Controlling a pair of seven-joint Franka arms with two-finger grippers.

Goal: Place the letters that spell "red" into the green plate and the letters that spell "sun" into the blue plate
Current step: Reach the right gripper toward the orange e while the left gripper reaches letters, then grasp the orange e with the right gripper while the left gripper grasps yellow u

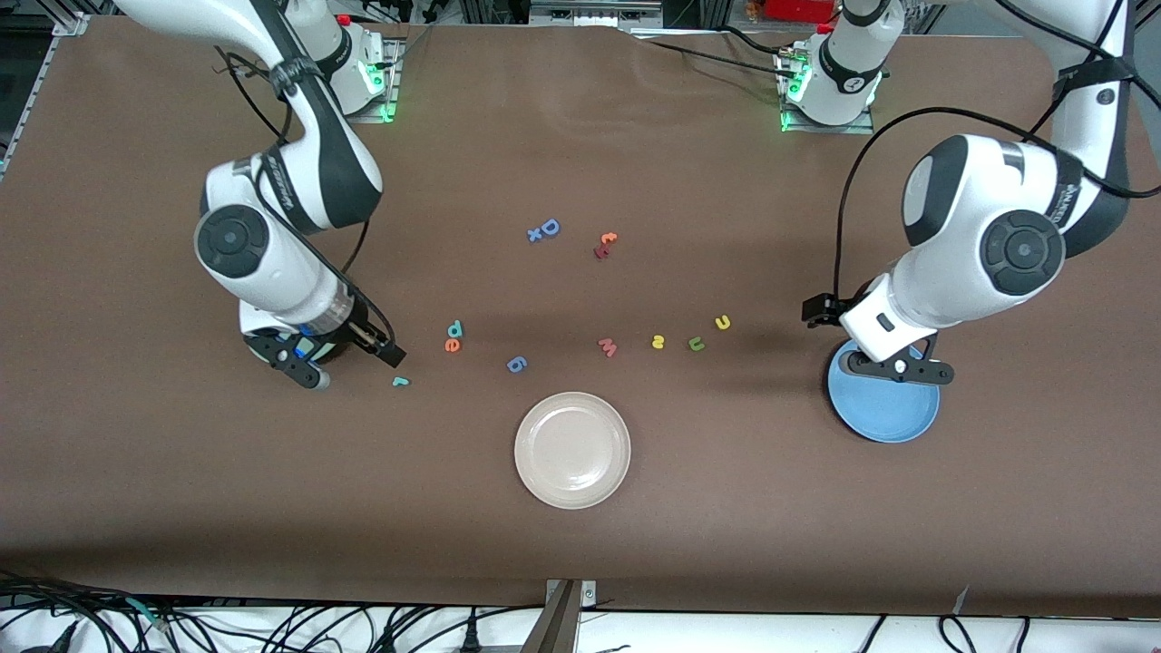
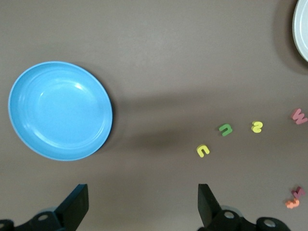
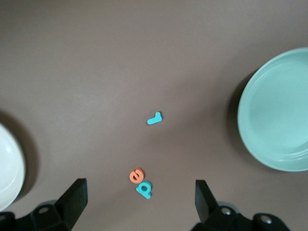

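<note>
Teal r (image 1: pixel 400 382), orange e (image 1: pixel 452 345), teal d (image 1: pixel 455 327) lie lower-left of centre. Yellow s (image 1: pixel 658 342), green n (image 1: pixel 696 344), yellow u (image 1: pixel 723 322) lie right of centre. Round sky-blue plastic plate (image 1: pixel 893 419), empty, right; pale mint-green plate (image 3: pixel 279 115), empty.

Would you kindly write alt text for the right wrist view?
Open right claw hovers over a brown table above a teal r, with an orange e touching a teal d; an empty green plate and a whitish plate's edge flank them.

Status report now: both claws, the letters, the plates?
Left claw open over blue plate. Right claw open near green plate. r, e, d and s, u, n on table, none plated.
</note>
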